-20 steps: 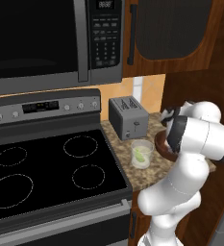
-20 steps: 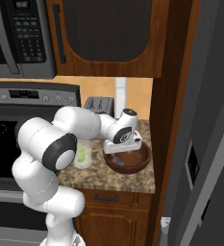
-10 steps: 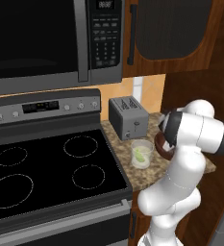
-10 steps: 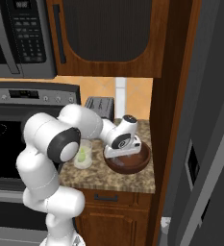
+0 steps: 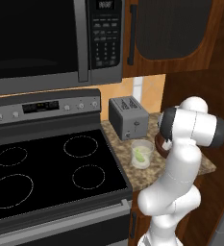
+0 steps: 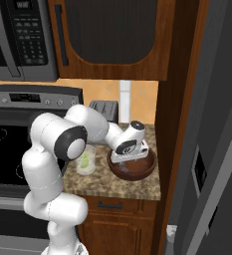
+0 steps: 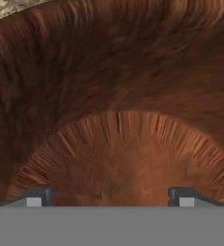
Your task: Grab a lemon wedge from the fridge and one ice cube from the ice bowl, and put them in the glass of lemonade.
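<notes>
Fridge (image 6: 212, 149) fills the right side of the right base view, doors closed. Stove (image 5: 46, 168) takes the lower left of the left base view, microwave (image 5: 51, 38) above it. Granite surface (image 6: 107, 182) sits centre-low in the right base view, between stove and fridge. Toaster (image 5: 128, 116) is at the back of the surface. Ice bowl (image 6: 132, 167) sits right of centre in the right base view, near the surface's front. Hand (image 7: 111, 199) is down inside the bowl, fingers spread wide, nothing between them. Glass (image 5: 142, 153) stands just left of the bowl, apart from it. Lemon wedge (image 5: 141, 154) is inside the glass. Ice cubes: cannot tell.
</notes>
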Robot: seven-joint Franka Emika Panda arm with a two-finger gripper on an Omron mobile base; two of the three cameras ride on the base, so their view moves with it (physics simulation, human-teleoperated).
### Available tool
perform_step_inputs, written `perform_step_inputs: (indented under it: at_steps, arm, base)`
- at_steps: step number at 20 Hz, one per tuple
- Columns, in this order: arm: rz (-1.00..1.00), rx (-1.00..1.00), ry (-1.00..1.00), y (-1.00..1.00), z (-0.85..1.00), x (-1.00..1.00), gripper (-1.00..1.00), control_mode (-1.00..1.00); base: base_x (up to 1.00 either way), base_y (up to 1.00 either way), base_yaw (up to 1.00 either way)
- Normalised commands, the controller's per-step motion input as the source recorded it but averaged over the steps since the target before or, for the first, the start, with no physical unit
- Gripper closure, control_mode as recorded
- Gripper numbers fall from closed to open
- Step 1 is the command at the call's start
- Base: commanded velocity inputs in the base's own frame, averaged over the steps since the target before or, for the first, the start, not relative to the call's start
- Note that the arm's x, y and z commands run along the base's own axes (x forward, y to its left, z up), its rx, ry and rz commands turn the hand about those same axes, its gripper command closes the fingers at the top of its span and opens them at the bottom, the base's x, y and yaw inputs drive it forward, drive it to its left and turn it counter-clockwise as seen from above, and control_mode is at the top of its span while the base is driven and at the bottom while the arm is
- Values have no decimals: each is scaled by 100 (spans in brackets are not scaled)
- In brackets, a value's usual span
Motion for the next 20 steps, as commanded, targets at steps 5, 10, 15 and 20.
perform_step_inputs:
  at_steps: [5,10,15,20]
  arm:
    - [0,0,0,0,-22,-32,-100,-100]
    - [0,0,0,0,17,-25,-100,-100]
    - [0,0,0,0,-39,-15,-100,-100]
    - [0,0,0,0,-72,-15,-100,-100]
  base:
    - [0,0,0]
    - [0,0,0]
    - [0,0,0]
    - [0,0,0]
